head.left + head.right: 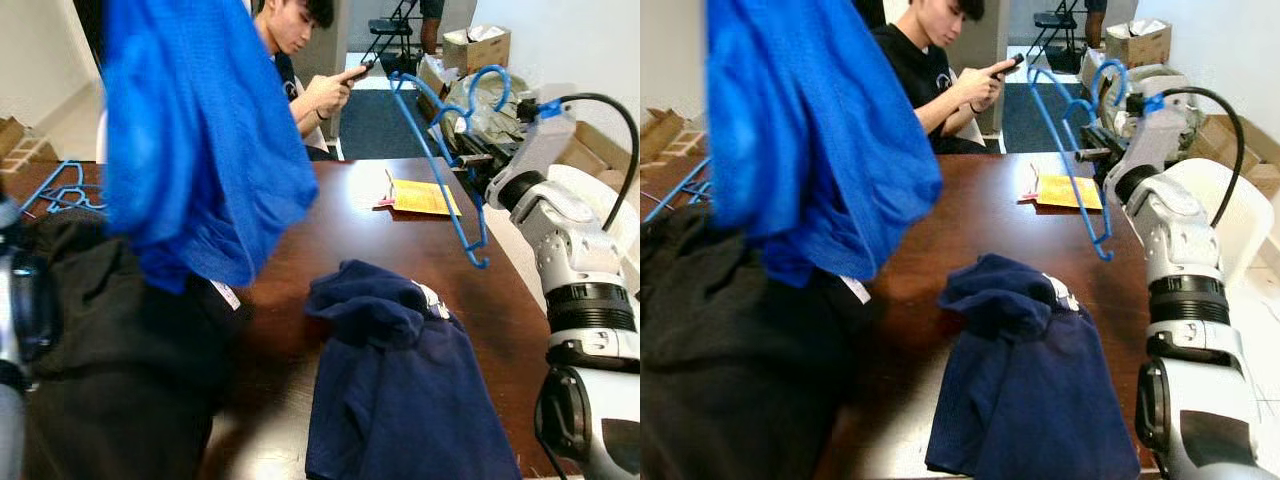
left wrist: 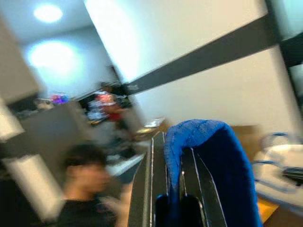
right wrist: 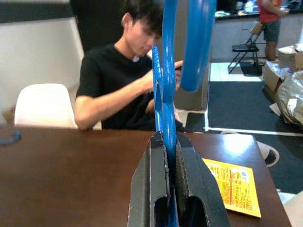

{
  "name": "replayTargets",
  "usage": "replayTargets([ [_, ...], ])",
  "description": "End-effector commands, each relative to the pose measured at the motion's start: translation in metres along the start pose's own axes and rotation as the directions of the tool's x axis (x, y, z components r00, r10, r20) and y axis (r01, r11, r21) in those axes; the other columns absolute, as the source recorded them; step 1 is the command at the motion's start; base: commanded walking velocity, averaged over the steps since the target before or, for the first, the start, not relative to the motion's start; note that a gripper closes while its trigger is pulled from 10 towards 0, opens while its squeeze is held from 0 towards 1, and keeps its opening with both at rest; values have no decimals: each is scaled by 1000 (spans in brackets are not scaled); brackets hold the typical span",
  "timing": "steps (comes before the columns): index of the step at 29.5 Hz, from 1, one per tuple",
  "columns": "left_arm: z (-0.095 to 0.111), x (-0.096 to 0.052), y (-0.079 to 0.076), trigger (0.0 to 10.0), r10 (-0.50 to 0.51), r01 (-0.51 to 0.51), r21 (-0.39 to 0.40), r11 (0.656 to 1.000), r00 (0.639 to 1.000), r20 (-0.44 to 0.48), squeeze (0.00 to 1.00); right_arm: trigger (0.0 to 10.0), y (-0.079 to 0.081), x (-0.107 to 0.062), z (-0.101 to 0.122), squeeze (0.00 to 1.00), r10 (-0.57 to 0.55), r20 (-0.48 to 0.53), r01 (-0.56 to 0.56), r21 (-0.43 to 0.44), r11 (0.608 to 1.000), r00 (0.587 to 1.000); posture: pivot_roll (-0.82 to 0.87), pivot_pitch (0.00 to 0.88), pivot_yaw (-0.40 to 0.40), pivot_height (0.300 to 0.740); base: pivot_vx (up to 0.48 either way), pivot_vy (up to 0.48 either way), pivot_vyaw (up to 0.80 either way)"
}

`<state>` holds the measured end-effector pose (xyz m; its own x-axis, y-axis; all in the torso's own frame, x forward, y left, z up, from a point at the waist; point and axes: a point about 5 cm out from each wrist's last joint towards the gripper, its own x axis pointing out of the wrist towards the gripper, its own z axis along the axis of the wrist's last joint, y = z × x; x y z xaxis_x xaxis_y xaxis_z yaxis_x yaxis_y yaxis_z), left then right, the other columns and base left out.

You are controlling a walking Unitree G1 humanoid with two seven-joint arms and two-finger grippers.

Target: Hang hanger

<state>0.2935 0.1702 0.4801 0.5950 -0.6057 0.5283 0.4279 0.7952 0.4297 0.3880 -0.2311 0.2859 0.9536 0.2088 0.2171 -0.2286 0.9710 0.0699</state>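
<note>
**Now: hanger and shirt both lifted**

My right tool (image 3: 165, 189) is clenched on the blue hanger (image 1: 440, 160), held above the surface's (image 1: 330, 240) far right. My left tool (image 2: 173, 189) grasps the blue shirt (image 1: 200, 150), raised left. Next, I judge, the hanger must enter the shirt's neck.

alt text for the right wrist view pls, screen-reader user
The right gripper clamps its two black fingers on a blue hanger held upright above a brown table. Behind the table sits a person in a black shirt; a yellow paper lies on the table.
</note>
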Motion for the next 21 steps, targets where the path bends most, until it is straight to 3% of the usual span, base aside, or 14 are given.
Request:
replayTargets([
  [1, -23, 1, -20, 10000, -22, 20, -58, 998, 999, -47, 0, 10000, 3, 1, 5, 0, -10, 56, 8, 34, 999, 998, 134, 13, 23, 740, 0, 0, 0],
  [4, -43, 2, -39, 10000, -1, -5, -58, 998, 995, -97, 0, 10000, 7, 2, 3, 0, -10, 70, 6, 60, 998, 997, 128, 7, 19, 740, -320, 0, 0],
  [10, -50, 8, -53, 10000, 16, -27, -148, 989, 997, -74, 0, 10000, 20, 6, 6, 0, 15, 130, -31, 121, 992, 991, 122, 10, 16, 740, -480, 0, 0],
  [16, -48, 7, -54, 10000, 42, -54, -166, 985, 996, -73, 0, 10000, 25, 6, 6, 0, 24, 156, -48, 147, 988, 987, 122, 12, 17, 740, -480, 0, 0],
  [21, -38, 7, -48, 10000, 78, -84, -134, 987, 996, -54, 0, 10000, 24, 6, 11, 0, 10, 196, -46, 180, 983, 981, 123, 17, 18, 740, -480, 0, 0],
])
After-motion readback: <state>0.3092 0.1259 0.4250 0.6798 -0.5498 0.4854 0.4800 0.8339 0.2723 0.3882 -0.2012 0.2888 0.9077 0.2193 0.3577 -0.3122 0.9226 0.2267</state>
